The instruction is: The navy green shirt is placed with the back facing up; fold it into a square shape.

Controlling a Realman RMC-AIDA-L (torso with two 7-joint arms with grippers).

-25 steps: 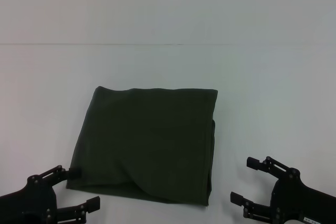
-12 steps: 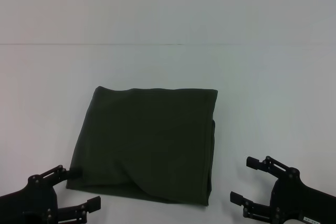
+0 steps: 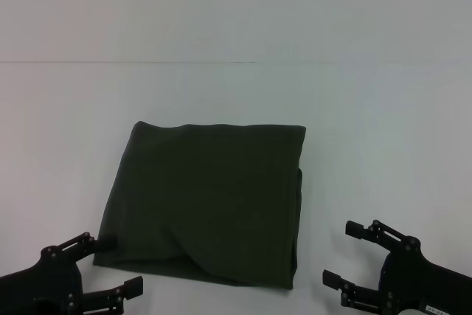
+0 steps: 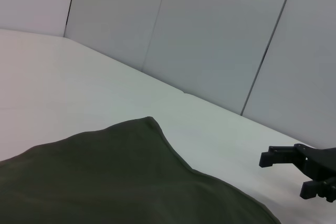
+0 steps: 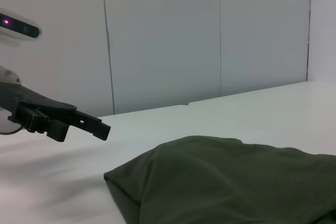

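1. Two grippers sit in the bottom corners of the head view, with the shirt (image 3: 206, 204) lying between them on the white table (image 3: 383, 108).
2. The shirt is a dark olive-green, folded into a roughly square bundle in the lower middle of the frame. Its plain side faces up. A soft crease curves across the edge nearest the bottom of the frame.
3. The left gripper (image 3: 110, 263) is in the bottom left corner. Its fingers are spread apart and hold nothing. The upper fingertip reaches right to the shirt's lower left corner; contact cannot be made out.
4. The right gripper (image 3: 346, 254) is in the bottom right corner, clear of the shirt's right edge. Its fingers are also spread wide with nothing between them.
5. Pale wall panels (image 4: 220, 40) stand behind the table in both wrist views.
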